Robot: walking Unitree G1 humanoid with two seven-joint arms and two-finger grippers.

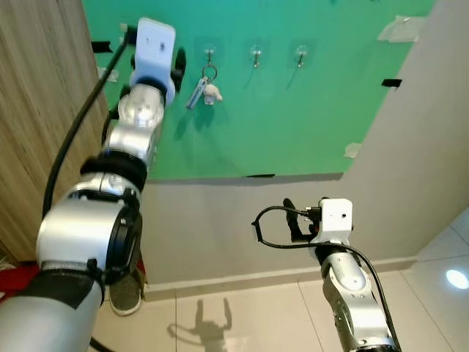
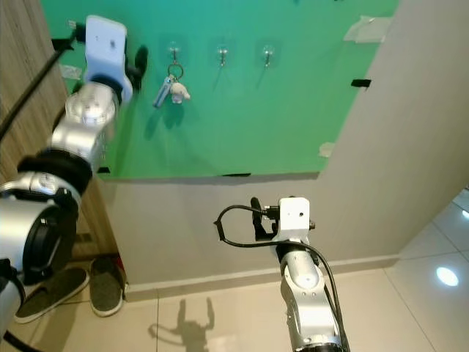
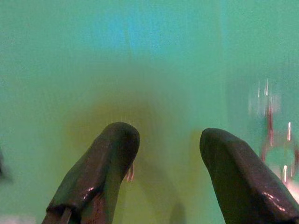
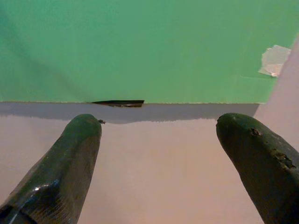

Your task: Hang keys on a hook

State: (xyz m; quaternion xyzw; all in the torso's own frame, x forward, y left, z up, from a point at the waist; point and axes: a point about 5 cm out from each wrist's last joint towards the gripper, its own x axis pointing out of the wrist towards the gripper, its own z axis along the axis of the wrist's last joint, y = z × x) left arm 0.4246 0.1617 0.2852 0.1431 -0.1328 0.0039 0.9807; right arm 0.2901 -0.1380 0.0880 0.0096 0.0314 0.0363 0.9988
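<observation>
Fingers of the left gripper [image 3: 163, 172] are held apart and empty just beside the keys [image 1: 206, 91], which hang on the second hook [image 1: 209, 53] from the left on the green board [image 1: 293, 117]; if brushed, they could be knocked off.

A flat green board [image 1: 293, 110] fixed to a pale grey wall [image 1: 242, 220] carries four small clear hooks in a row. The second hook [image 1: 209, 53] from the left is taken by a silver key bunch with a white charm [image 1: 205, 89]. The two hooks to its right hang bare with open board around them. A wooden panel [image 1: 37, 110] closes off the far left, and the raised left gripper [image 1: 178, 67], fingers apart, sits just left of the keys.
</observation>
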